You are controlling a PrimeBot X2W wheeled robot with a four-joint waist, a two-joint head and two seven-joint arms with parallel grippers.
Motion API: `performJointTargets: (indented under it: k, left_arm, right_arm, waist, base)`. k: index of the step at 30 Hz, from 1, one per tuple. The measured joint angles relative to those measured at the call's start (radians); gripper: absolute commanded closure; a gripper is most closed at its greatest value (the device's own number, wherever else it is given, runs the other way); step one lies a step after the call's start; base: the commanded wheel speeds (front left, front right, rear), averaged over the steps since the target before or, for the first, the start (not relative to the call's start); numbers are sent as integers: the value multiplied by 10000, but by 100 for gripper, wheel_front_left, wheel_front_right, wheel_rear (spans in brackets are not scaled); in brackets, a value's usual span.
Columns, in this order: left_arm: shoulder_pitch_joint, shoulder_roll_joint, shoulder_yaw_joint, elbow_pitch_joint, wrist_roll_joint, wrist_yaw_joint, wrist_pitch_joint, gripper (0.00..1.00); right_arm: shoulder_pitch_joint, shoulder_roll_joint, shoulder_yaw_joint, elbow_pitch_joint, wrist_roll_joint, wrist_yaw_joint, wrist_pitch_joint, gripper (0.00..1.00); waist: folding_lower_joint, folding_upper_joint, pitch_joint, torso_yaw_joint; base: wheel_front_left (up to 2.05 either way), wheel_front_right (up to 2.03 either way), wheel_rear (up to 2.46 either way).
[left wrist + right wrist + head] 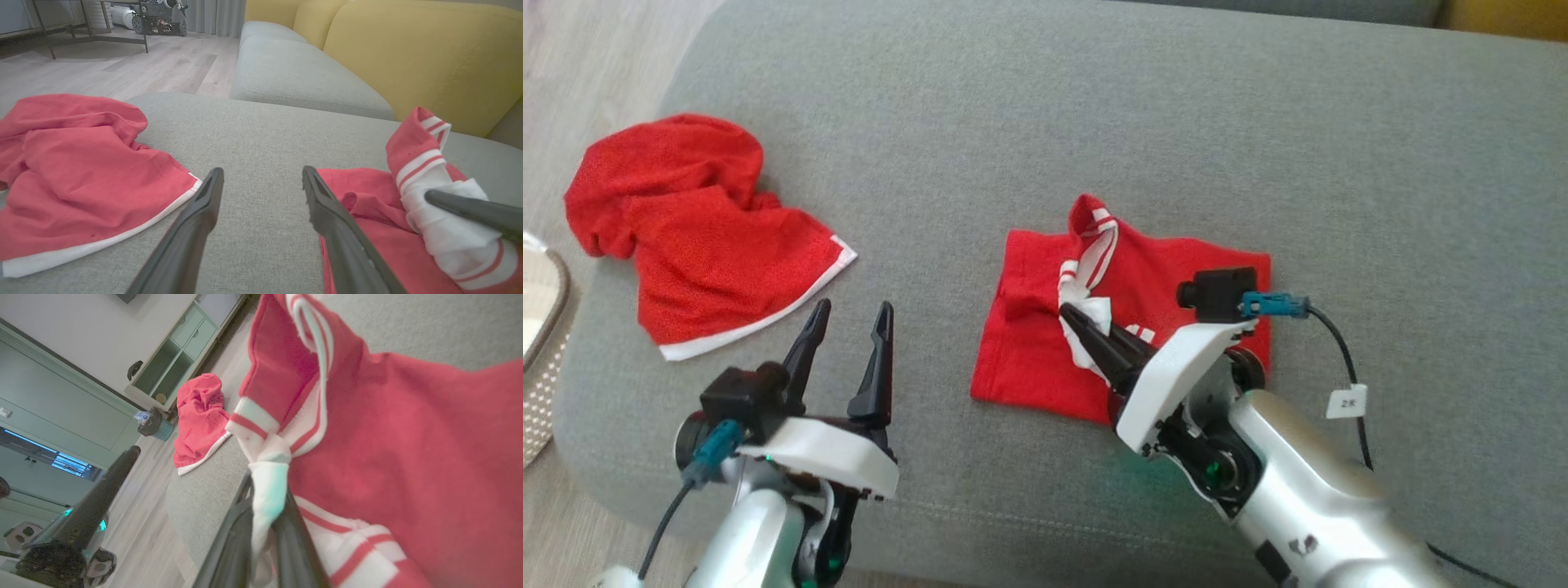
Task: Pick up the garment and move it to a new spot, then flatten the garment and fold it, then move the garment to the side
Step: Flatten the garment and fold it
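Note:
The garment (1033,351) is red with white striped trim and lies partly folded on the middle of the grey sofa cushion (1094,122). My right gripper (1068,312) is shut on its white striped band, which bunches up between the fingers (241,522) and stands raised off the cloth. In the left wrist view the same garment (367,204) lies to the right, with the right gripper's dark finger (474,210) pressed into the white band. My left gripper (849,314) is open and holds nothing, hovering over bare cushion left of the garment, its fingers (204,208) spread wide.
A second red garment (694,237) with a white hem lies crumpled at the cushion's left end. A woven basket (539,359) stands on the floor past that edge. Yellow backrest cushions (408,53) rise behind the seat.

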Motion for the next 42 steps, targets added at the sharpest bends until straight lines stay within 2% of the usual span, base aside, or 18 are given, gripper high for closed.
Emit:
performJointTargets:
  k: [1, 2, 3, 11, 17, 22, 25, 30, 37, 42]
  left_arm:
    - [-47, -13, 4, 8, 0, 0, 0, 0]
    - [-81, -23, 8, 6, 0, -2, 0, 0]
    - [-98, -38, 15, 8, 0, -2, 0, 0]
    - [-100, -104, 117, 8, 17, -31, 0, 0]
    - [-102, -117, 322, 4, 96, -77, 0, 0]
    - [-101, -104, 472, -33, 105, -71, 0, 0]
    - [-92, -61, 650, -109, 105, -58, 0, 0]
    - [-1, 69, 836, -236, 104, 59, 0, 0]
    - [371, 261, 959, -407, 104, 201, 2, 0]
    - [544, 433, 947, -610, 142, 232, 8, 0]
  right_arm:
    - [-141, 0, 198, 232, 100, 0, -194, 100]
    - [-291, 0, 389, 451, 144, 0, -347, 63]
    - [-434, -10, 579, 593, 247, 0, -472, 0]
    - [-1516, -15, 1563, 740, 777, 0, -1818, 0]
    - [-2209, -13, 1348, 794, 349, 0, -3168, 0]
    - [-2375, -96, -63, 1162, -957, 0, -3655, 0]
    - [-2224, -454, -1137, 1151, -1954, 0, -3764, 0]
    - [-880, -1097, -3302, 874, -3810, 0, -3827, 0]
    - [1596, -957, -5685, -1131, -5718, 0, -3020, 0]
    - [2980, -518, -6408, -3254, -6803, 0, -2142, 0]
  waist:
    - [0, 0, 39, 27]
    - [0, 0, 77, 46]
    - [0, 0, 109, 55]
    - [0, 0, 260, -129]
    - [0, 0, 259, -394]
    - [0, 0, 186, -683]
    - [0, 0, 86, -869]
    - [0, 0, -103, -1197]
    - [0, 0, -339, -1549]
    - [0, 0, -461, -1703]
  base:
    - [0, 0, 0]
    - [0, 0, 0]
    - [0, 0, 0]
    - [0, 0, 0]
    - [0, 0, 0]
    - [0, 0, 0]
    - [0, 0, 0]
    - [0, 0, 0]
    - [0, 0, 0]
    - [0, 0, 0]
